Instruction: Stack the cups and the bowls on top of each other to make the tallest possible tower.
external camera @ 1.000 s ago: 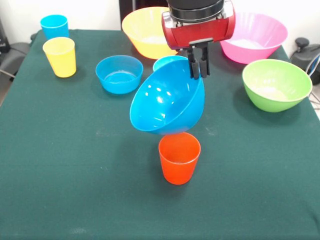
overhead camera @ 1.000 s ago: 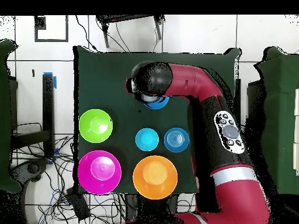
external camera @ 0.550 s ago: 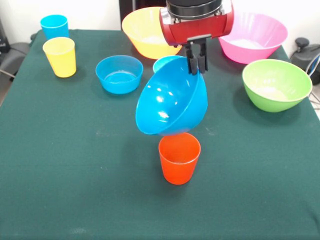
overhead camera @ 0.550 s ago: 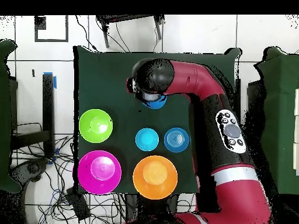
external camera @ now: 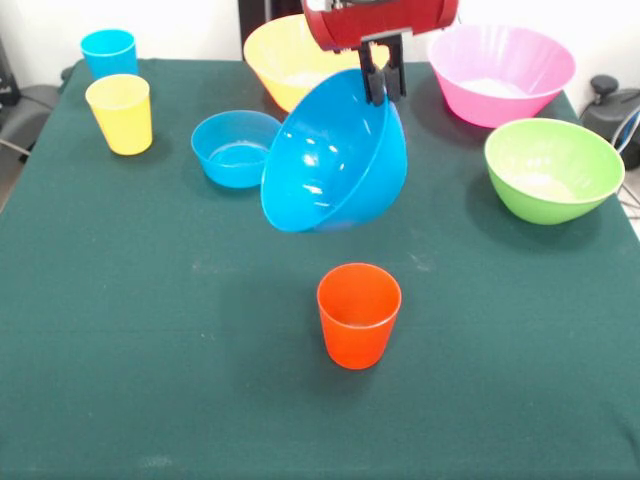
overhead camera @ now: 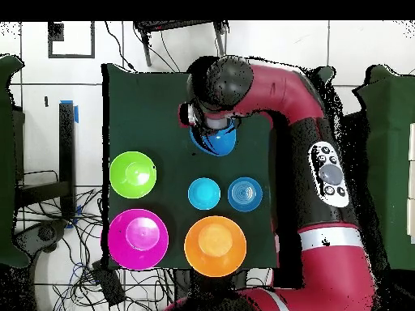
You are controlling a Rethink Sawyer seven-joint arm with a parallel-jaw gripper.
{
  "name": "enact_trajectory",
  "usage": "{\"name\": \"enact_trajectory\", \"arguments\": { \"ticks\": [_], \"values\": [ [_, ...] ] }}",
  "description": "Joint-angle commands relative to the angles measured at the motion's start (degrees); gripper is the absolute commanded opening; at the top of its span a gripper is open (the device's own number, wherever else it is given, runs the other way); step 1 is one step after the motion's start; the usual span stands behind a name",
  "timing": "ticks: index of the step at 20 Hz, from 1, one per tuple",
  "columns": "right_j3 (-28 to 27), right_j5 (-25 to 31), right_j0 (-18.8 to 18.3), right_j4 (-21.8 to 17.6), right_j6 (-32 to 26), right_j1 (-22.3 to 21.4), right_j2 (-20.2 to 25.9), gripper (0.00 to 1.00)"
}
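Front view: the red and black arm's gripper (external camera: 385, 82) pinches the rim of a medium glossy blue plastic bowl (external camera: 335, 155), which hangs tilted in the air with its opening facing up-left.

The bowl is clear of the dark green table (external camera: 150, 350), above and behind the upright ribbed orange-red plastic cup (external camera: 358, 314). A small blue ridged bowl (external camera: 236, 148) sits just beside it, seemingly not touching. The yellow cup (external camera: 121, 113) and sky-blue cup (external camera: 109, 52) stand together far left; the large yellow-orange bowl (external camera: 285, 60), pink bowl (external camera: 500, 74) and green bowl (external camera: 553, 168) rest separately, unstacked.
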Motion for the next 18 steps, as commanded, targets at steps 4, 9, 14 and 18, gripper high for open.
{"name": "enact_trajectory", "arguments": {
  "ticks": [4, 9, 14, 18],
  "values": [
    [-5.86, 2.73, 1.36, -0.15, -0.17, 2.48, 1.93, 0.0],
    [-8.31, 3.84, 1.93, 0.01, 0.18, 3.78, 2.03, 0.0],
    [-11.92, 6.85, 2.75, -1.37, -0.22, 5.51, 1.4, 0.0],
    [-14.7, 8.07, 3.49, -1.61, -0.31, 6.94, 1.32, 0.0]
  ]
}}
